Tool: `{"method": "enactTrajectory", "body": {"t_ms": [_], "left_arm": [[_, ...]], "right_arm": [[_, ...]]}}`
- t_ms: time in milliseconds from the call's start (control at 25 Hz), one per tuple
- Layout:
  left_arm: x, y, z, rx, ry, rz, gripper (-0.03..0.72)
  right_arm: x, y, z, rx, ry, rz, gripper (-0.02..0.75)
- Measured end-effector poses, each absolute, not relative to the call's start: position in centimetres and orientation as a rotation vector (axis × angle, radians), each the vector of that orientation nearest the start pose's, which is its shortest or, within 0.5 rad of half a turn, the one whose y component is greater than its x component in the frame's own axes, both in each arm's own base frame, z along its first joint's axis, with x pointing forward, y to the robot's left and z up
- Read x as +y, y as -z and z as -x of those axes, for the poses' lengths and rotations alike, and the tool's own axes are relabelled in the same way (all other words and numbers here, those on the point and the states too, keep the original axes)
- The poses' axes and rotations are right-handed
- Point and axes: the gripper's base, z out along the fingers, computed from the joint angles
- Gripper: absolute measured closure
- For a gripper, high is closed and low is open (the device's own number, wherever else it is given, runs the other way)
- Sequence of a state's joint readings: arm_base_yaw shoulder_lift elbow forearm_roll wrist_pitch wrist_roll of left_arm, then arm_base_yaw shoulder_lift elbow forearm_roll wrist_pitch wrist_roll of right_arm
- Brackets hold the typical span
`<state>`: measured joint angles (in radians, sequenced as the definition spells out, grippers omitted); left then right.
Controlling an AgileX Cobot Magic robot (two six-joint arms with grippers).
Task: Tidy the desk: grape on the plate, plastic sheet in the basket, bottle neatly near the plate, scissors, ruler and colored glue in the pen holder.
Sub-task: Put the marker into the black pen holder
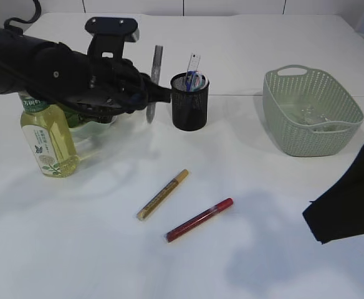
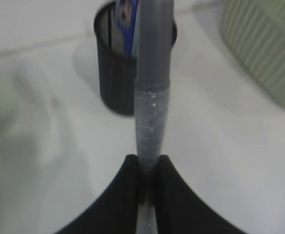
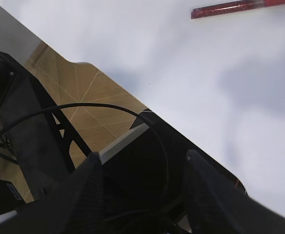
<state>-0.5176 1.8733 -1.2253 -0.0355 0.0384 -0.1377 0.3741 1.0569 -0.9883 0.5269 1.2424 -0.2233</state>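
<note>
My left gripper [image 1: 157, 94] [image 2: 148, 165] is shut on a silver glitter glue pen [image 1: 155, 68] [image 2: 152, 112] and holds it upright above the table, just left of the black mesh pen holder [image 1: 189, 106] [image 2: 114, 78]. The holder has a clear ruler [image 1: 193, 64] and blue-handled scissors in it. A gold glue pen [image 1: 163, 194] and a red glue pen [image 1: 199, 220] [image 3: 240, 7] lie on the table in front. The yellow tea bottle [image 1: 48, 140] stands at the left. The plate and grape are mostly hidden behind my left arm. My right gripper [image 3: 142, 158] is open and empty over the table's edge.
A green basket [image 1: 311, 112] [image 2: 264, 44] stands at the right with a clear plastic sheet [image 1: 313, 115] inside. My right arm [image 1: 350, 193] hangs over the table's front right corner. Floor and a table frame show in the right wrist view.
</note>
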Motion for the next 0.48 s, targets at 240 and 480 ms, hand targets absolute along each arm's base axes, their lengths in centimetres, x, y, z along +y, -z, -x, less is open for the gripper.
{"method": "enactTrajectory", "body": {"t_ms": [240,480], "left_arm": [[-21.5,-23.0,-38.0,1.843,0.468,-0.317,0.641],[-22.7,-23.2,-40.1,1.741,0.489,-0.300,0.638]], "right_arm": [[10.3,-34.0,-14.8,2.654,-0.748,0.701,0.321],[9.5,-33.2,-15.8,2.713,-0.577,0.611,0.321]]}}
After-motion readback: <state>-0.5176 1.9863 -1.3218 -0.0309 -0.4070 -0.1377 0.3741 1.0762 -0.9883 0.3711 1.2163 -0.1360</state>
